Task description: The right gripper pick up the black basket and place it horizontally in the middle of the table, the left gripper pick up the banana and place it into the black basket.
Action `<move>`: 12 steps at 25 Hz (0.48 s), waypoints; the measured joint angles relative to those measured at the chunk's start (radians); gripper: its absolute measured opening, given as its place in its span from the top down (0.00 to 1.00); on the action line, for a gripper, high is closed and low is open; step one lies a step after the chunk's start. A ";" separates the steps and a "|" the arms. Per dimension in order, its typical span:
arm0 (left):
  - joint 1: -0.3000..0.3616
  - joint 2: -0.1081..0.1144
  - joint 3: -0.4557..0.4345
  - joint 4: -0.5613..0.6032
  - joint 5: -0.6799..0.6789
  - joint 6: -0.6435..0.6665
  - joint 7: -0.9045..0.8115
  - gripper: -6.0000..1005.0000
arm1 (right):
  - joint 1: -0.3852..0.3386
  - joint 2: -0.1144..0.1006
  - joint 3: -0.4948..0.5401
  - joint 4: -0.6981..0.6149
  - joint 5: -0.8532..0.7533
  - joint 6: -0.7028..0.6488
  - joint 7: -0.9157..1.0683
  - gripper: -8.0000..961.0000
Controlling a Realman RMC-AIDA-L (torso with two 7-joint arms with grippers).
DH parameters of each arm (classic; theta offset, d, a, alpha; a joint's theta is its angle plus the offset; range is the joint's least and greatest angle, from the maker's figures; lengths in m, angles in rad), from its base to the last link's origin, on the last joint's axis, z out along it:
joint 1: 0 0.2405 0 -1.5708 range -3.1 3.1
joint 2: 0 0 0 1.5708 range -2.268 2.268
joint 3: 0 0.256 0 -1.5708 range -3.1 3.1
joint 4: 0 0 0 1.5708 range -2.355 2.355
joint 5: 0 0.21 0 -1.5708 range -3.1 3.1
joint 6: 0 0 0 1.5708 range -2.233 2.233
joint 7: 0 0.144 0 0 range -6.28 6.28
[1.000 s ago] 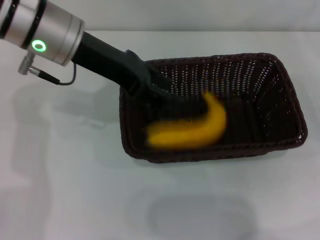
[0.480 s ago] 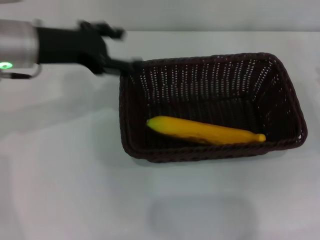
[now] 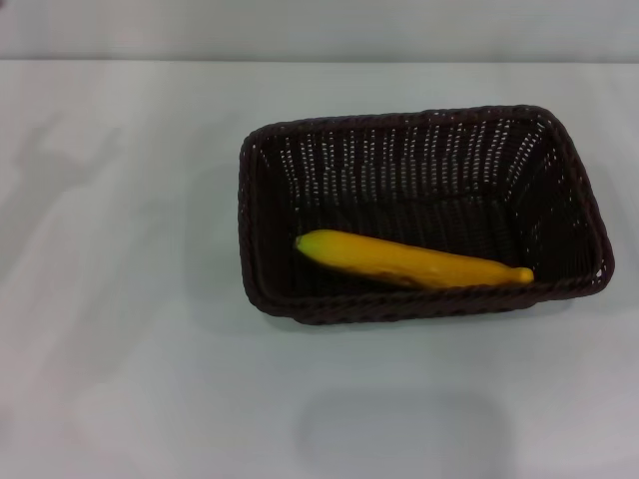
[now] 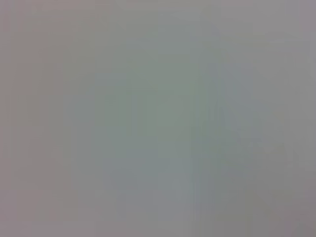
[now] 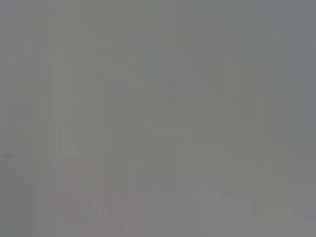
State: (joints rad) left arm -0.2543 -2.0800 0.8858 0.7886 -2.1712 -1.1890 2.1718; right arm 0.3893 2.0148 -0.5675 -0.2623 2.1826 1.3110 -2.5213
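The banana (image 3: 411, 263) lies flat on the floor of the black basket (image 3: 262, 210), stretched along the near wall, its blunt end toward the robot's left and its small yellow tip toward the right, close to the right wall. The basket sits lengthwise across the white table (image 3: 130, 359), roughly central and a touch to the right, open side up. The left gripper stands open. The right gripper does not show in the head view, and both wrist views give only a plain grey blur, so I cannot tell how the right gripper's fingers stand.
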 joint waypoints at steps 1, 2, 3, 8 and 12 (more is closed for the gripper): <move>0.003 -0.001 0.001 -0.049 -0.061 -0.004 0.050 0.11 | 0.000 0.000 0.000 0.000 0.004 0.000 -0.002 0.09; 0.000 -0.001 0.000 -0.112 -0.143 -0.017 0.113 0.11 | 0.000 -0.001 0.000 0.000 0.006 -0.002 -0.006 0.09; -0.005 -0.001 0.001 -0.182 -0.222 -0.034 0.179 0.11 | 0.000 -0.001 0.000 0.000 0.007 -0.004 -0.012 0.09; -0.066 -0.003 0.000 -0.464 -0.475 -0.169 0.439 0.11 | 0.000 -0.001 0.000 0.000 0.007 -0.007 -0.032 0.09; -0.112 -0.006 -0.001 -0.587 -0.575 -0.211 0.529 0.11 | -0.005 -0.002 -0.014 0.002 0.002 -0.013 -0.051 0.09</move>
State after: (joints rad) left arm -0.3661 -2.0860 0.8852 0.2013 -2.7461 -1.4003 2.7008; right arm 0.3840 2.0126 -0.5814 -0.2608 2.1844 1.2978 -2.5725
